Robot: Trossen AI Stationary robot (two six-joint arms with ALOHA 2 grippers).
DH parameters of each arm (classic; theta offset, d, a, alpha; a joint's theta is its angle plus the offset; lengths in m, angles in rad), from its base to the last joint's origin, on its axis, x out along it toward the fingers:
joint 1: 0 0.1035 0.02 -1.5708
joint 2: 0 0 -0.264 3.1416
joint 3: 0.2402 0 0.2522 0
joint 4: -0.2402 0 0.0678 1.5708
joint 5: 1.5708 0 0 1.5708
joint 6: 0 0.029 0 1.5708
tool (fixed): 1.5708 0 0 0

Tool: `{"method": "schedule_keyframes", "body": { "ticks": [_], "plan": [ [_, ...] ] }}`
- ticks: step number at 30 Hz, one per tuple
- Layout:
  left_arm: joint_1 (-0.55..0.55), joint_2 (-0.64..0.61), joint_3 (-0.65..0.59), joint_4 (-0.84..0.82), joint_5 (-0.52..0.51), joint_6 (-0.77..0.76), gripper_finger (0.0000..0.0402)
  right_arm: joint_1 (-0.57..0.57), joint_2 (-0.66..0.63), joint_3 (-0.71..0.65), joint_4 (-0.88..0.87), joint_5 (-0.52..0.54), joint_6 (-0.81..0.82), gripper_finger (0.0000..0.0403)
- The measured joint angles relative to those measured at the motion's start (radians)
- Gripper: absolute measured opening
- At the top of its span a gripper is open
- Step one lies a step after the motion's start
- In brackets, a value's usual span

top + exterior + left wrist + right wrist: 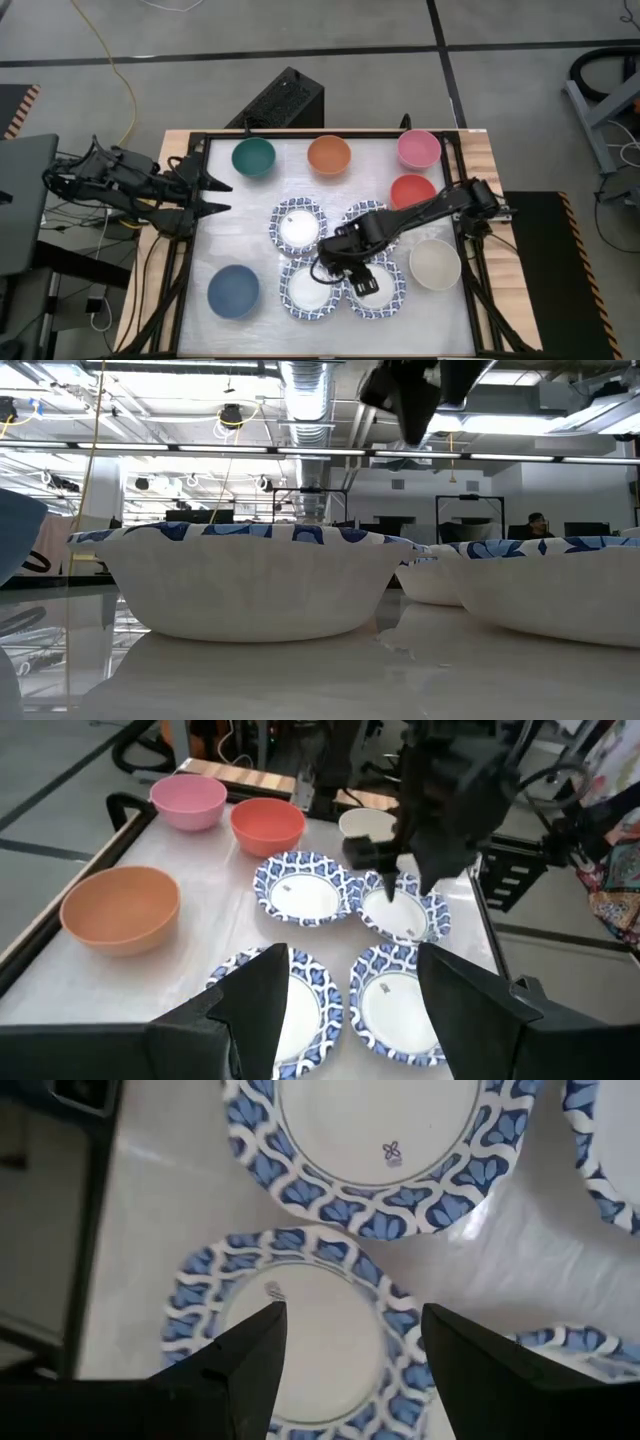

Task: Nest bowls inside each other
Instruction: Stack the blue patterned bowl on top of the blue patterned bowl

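Two dark fingers of the right hand [345, 1350] fill the foreground of the right wrist view, spread apart with nothing between them, hanging over a white bowl with a blue petal-patterned rim [300, 1330]; a second bowl of the same pattern [375, 1150] lies just beyond it. Their surface looks matte and papery, the white tabletop [160, 1190] faintly reflective.

From the left wrist, the left hand [350, 1000] also stands apart and empty, looking across four patterned bowls in a tight square. Beyond them sit a matte orange bowl [120, 905], a pink bowl [188, 800], a red bowl [267, 825] and a cream bowl [365, 820], all plain, round and fairly deep.

At table height, the nearest patterned bowl [250, 585] shows a low, flaring wall with a thin rim; the right arm hangs dark above it.

From above, the right hand [345, 270] hovers over the gap between the two nearer patterned bowls, while the left hand [215, 195] waits at the tabletop's left edge. A teal bowl [253, 156] and a dark blue bowl [233, 290] stand apart from the rest.

No bowl appears nested yet. I judge the step is choosing a first patterned bowl; next, the right hand must descend so one finger goes inside the rim and one outside, then pinch, since the walls are thin.
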Motion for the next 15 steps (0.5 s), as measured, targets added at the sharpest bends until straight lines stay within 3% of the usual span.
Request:
{"method": "schedule_keyframes", "body": {
  "ticks": [9,15],
  "plan": [
    [0.0,-0.018,-0.012,0.003,-0.001,0.025,0.0213,-0.004,0.033,-0.044,0.021,0.01,-0.138,0.0256],
    [0.0,-0.043,-0.117,0.007,-0.003,0.012,0.0213,-0.02,0.034,-0.122,0.082,0.013,-0.161,0.0256]
  ]
}}
